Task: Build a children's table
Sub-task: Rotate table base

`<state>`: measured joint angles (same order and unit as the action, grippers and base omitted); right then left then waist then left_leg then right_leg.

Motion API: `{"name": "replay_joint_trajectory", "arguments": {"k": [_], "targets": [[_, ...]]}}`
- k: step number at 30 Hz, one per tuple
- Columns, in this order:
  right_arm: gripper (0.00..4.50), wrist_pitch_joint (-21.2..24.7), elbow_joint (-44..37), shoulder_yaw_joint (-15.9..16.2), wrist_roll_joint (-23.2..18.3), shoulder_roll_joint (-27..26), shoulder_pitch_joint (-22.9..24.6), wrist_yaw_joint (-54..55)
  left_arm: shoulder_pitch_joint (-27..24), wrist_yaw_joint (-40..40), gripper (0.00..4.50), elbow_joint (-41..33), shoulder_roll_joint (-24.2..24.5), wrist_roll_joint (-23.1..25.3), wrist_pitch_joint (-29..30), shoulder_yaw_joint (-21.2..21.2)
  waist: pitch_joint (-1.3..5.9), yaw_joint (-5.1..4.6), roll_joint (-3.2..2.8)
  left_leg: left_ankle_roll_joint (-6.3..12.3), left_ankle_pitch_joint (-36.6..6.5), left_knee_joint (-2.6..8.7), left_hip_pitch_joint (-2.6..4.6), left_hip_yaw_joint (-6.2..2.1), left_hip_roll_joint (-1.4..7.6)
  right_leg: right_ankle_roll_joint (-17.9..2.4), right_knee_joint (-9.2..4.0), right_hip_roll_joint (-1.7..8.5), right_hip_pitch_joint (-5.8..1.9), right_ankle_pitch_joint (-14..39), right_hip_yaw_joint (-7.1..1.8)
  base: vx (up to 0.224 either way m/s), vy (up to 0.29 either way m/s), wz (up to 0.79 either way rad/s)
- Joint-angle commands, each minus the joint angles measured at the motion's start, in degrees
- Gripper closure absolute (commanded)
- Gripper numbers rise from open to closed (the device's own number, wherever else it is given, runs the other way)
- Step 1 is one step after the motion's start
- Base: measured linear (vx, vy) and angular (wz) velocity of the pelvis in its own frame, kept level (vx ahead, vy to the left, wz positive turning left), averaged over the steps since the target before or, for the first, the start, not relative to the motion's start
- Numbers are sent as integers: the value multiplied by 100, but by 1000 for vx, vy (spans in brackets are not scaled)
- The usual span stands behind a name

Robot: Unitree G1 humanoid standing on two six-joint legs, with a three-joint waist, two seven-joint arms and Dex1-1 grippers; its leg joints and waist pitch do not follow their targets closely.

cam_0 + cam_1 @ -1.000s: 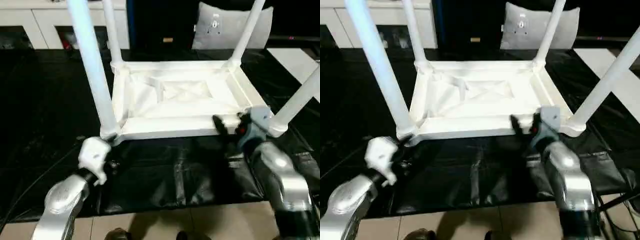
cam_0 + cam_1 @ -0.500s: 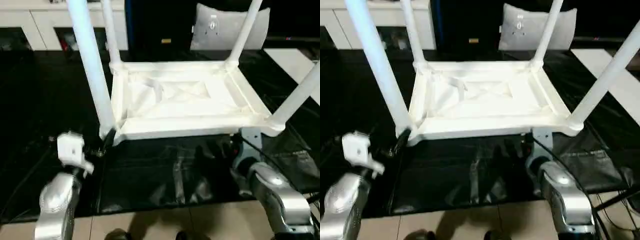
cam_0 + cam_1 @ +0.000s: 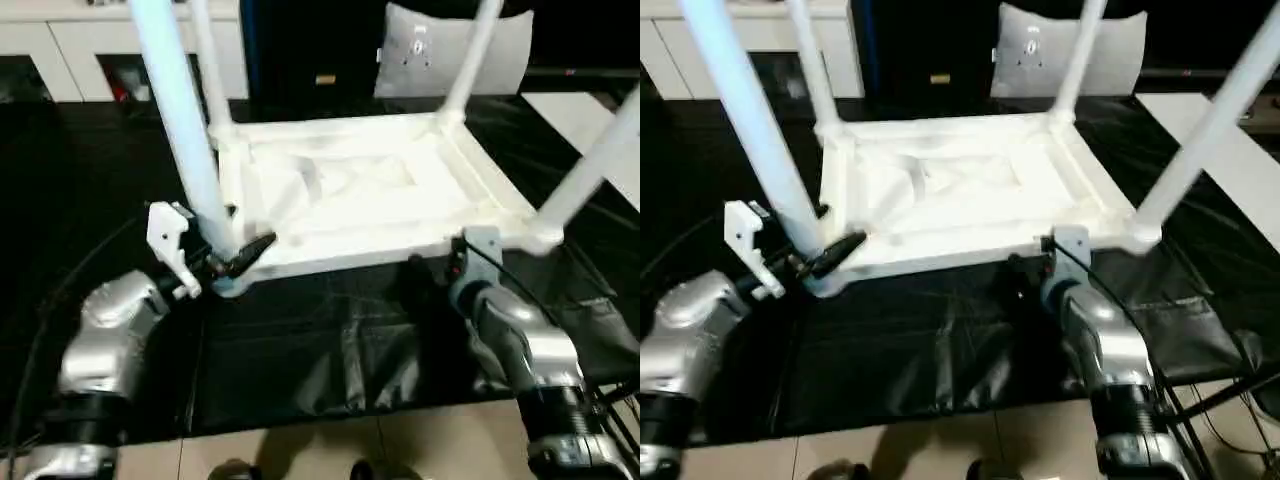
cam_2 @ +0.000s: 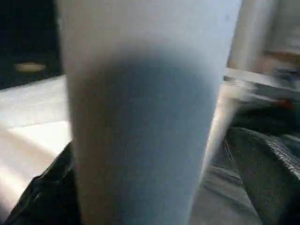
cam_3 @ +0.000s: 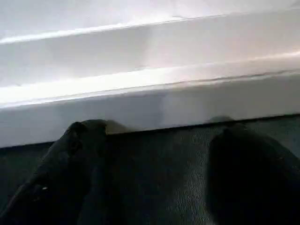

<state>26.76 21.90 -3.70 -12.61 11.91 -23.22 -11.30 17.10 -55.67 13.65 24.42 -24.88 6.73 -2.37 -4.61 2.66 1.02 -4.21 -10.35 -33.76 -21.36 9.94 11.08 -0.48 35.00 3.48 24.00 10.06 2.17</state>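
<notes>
The children's table lies upside down on the black-covered work table, all-white, its ribbed underside facing up. All its legs stand up from the corner sockets. My left gripper is at the foot of the near-left leg, open, with one black finger crossing in front of the socket. That leg looms very close in the left wrist view. My right gripper is open just in front of the table's near rim, left of the near-right leg, and holds nothing.
White cabinets stand at the back left and a grey cushion at the back. A pale floor strip runs along the work table's near edge. Cables hang at the front right.
My left gripper swung out to the left, then came in to the foot of the near-left leg. My right gripper lowered at the near rim by the right corner.
</notes>
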Motion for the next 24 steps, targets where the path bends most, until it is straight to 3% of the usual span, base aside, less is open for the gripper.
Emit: {"name": "replay_joint_trajectory", "arguments": {"k": [1,2,3,4,6,9,11,18,22,24], "targets": [[0,-207,104,62,40,-5,-185,-169,-213,-592,5,-605,130,-281,564,380,385,23,-22,-95,-1081,411,70,2,151,-1212,-339,357,-318,908,-229,0,0,0],[0,-221,121,75,46,-3,-196,-190,-253,-622,5,-709,153,-332,645,417,376,13,-28,-99,-1155,405,85,14,142,-1206,-357,347,-301,1016,-233,0,0,0],[0,-298,214,139,76,6,-256,-295,-452,-775,5,-1230,270,-576,1037,610,397,5,28,-104,-1166,396,94,25,157,-1222,-332,357,-312,1014,-234,0,0,0],[0,-338,260,175,95,6,-280,-341,-564,-830,5,-1521,321,-684,1197,747,373,-5,8,-90,-1133,422,56,7,153,-1192,-352,363,-331,1155,-228,0,0,0],[0,-428,362,226,129,-5,-328,-423,-723,-894,5,-1929,372,-837,1407,1005,372,-29,20,-96,-1205,405,71,13,154,-1142,-363,358,-317,1330,-235,0,0,0],[0,-581,516,338,193,-38,-404,-621,-827,-859,5,-2294,225,-766,1467,1429,365,-53,74,-79,-1275,400,59,23,142,-1001,-408,347,-308,1669,-241,0,0,0],[0,-664,557,413,229,-51,-436,-719,-839,-791,5,-2416,64,-729,1509,1589,359,-49,67,-107,-1275,400,68,20,150,-892,-428,344,-296,1853,-242,0,0,0],[0,-930,717,667,359,-136,-569,-1135,-743,-505,5,-2657,-406,-699,1753,2014,395,-43,72,-83,-1146,364,52,32,141,-918,-407,319,-318,1619,-241,0,0,0],[0,-1044,719,800,391,-199,-541,-1383,-543,-242,5,-2455,-798,-483,1537,2141,409,-36,82,-51,-1092,359,49,29,148,-941,-407,310,-330,1481,-231,0,0,0],[0,-1196,702,893,475,-276,-496,-1391,-205,240,5,-1961,-1277,-41,1066,2120,410,-27,58,-60,-1203,354,70,29,147,-904,-438,300,-319,1607,-227,0,0,0]]}}
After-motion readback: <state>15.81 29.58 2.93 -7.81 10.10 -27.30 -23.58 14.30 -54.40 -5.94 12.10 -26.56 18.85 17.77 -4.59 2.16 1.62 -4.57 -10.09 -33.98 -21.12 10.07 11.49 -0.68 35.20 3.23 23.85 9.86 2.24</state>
